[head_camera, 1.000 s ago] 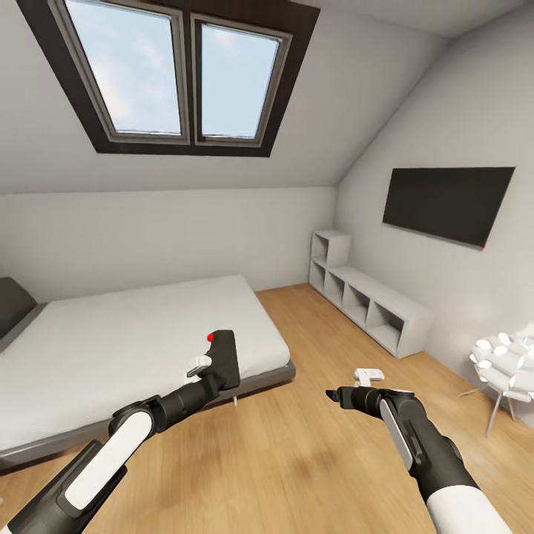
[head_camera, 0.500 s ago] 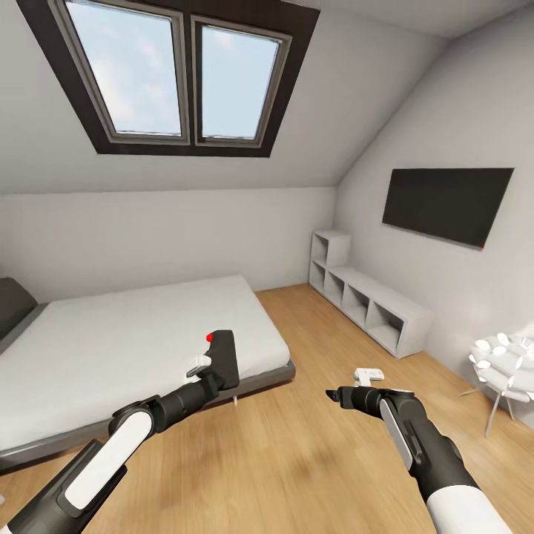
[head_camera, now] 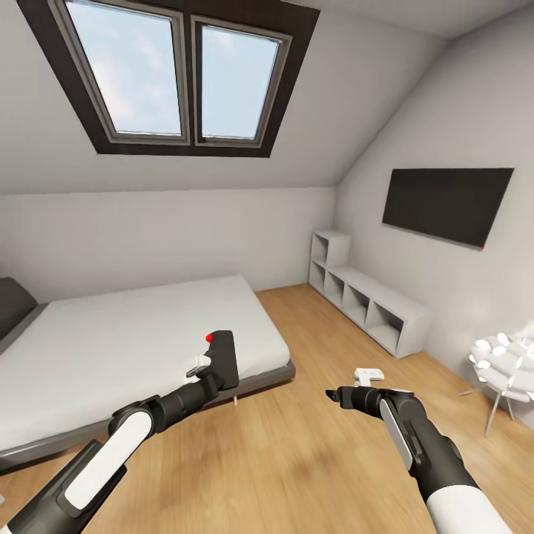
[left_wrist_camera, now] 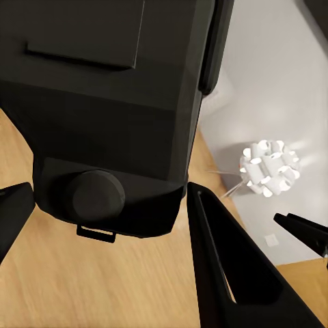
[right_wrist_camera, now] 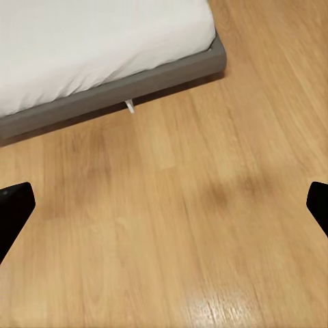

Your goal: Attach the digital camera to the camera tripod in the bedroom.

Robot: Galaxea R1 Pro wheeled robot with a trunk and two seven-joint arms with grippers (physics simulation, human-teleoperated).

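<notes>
We're in the bedroom, light wood floor (head_camera: 297,452), white sloped walls, double skylight window (head_camera: 178,74) up in the slope. Our left gripper (head_camera: 211,367) is closed on the digital camera (head_camera: 225,358), black body with the red spot on top, held up over the floor in front of the bed's near corner; in the left wrist view the camera (left_wrist_camera: 116,102) sits between the two fingers (left_wrist_camera: 232,273), which are spread about as wide as its body, with a round knob facing the lens. Our right gripper (head_camera: 348,389) holds nothing, jaws spread wide; in the right wrist view the two fingertips (right_wrist_camera: 12,212) sit at opposite edges with bare floor between. Low grey-framed bed (head_camera: 133,348) with white mattress at left, dark pillow (head_camera: 13,304) at its far left end. Right wall: black TV (head_camera: 445,204) mounted, white cube shelf unit (head_camera: 367,300) along the wall under it. White petal-like lamp (head_camera: 508,356) on thin legs at the far right edge, also seen past the camera in the left wrist view (left_wrist_camera: 270,167). Floor between both arms and the shelf is open
</notes>
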